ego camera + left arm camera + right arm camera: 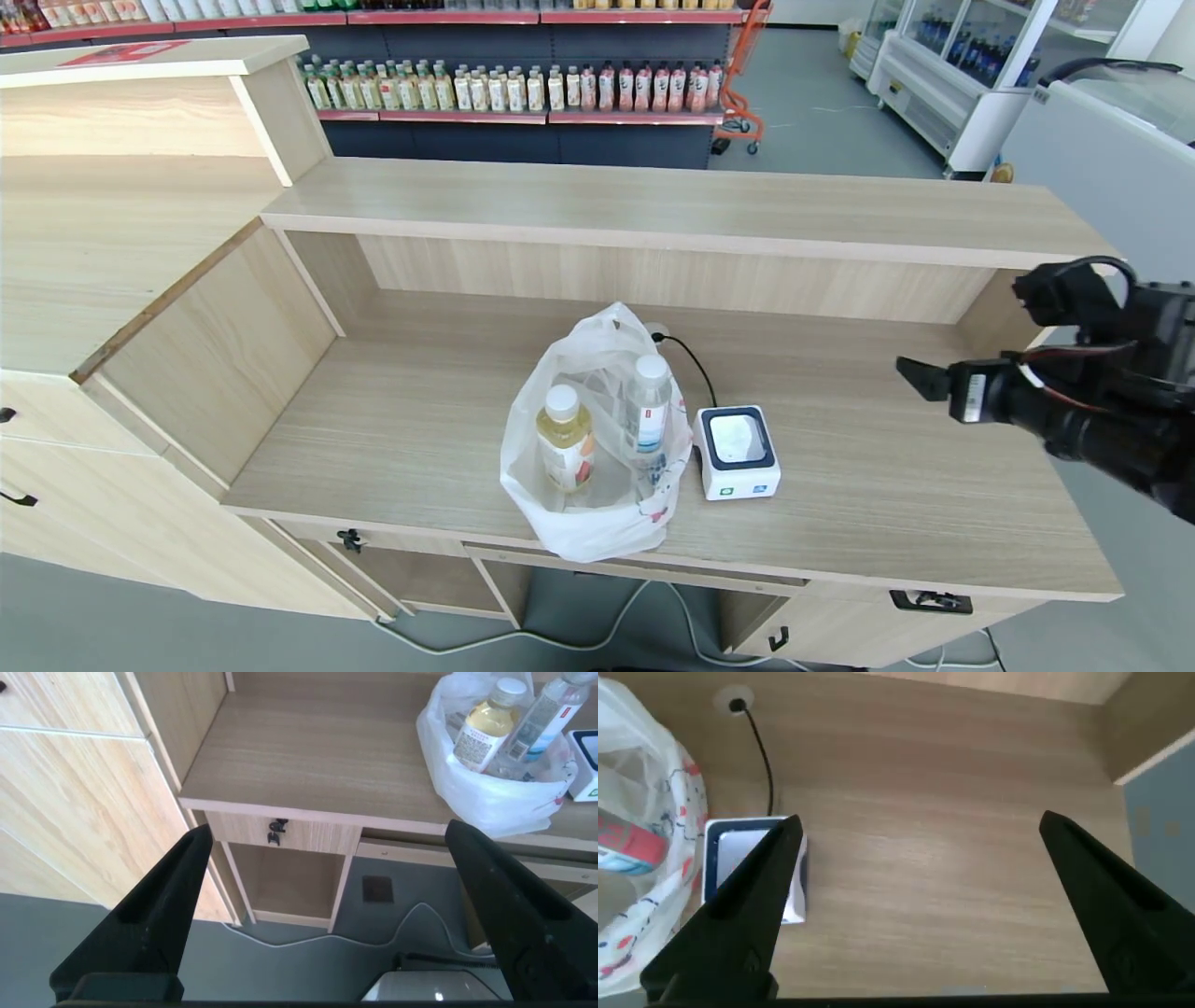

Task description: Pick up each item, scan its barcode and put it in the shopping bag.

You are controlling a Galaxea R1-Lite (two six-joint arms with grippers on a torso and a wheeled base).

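Wrist views show left claw (329, 831) and right claw (920, 819) spread; head view, whole scanner (738, 453).

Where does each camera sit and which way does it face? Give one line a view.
Head view: on the head, facing forward and down at counter, bag and scanner; right arm shows.
Left wrist view: above and just before the counter's front edge, facing down at the edge and drawer; open left gripper shows.
Right wrist view: above the counter, facing down at the scanner; open right gripper shows.
Shared: bag and scanner, in all three.
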